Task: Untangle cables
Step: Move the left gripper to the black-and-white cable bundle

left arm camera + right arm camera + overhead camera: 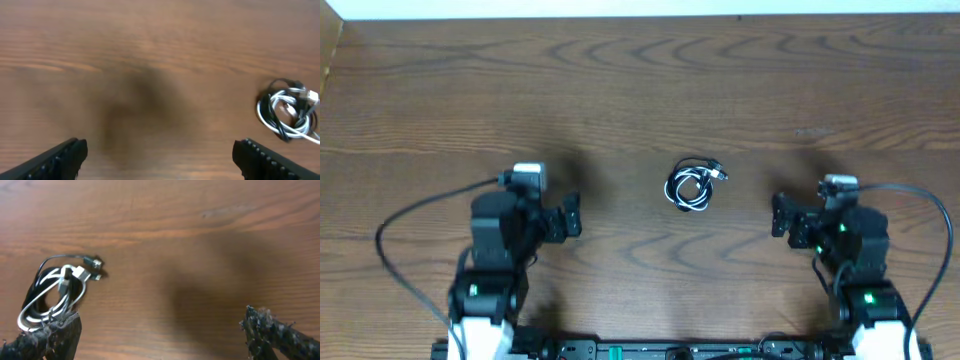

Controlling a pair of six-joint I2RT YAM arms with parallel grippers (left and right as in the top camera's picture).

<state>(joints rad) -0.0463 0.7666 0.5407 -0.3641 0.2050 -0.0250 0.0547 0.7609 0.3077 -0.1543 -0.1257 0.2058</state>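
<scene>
A white cable and a black cable lie coiled together in one small tangled bundle [692,186] on the wooden table, midway between my arms. The bundle shows at the right edge of the left wrist view [289,115] and at the left of the right wrist view [55,292], with small plug ends sticking out. My left gripper [572,214] is open and empty, left of the bundle; its fingers frame bare wood [159,157]. My right gripper [778,214] is open and empty, right of the bundle [160,335]. Its left fingertip partly overlaps the coil in its own view.
The thick black arm cables loop out beside each arm, one at the left [395,225] and one at the right [938,215]. The table's far edge [640,18] meets a white wall.
</scene>
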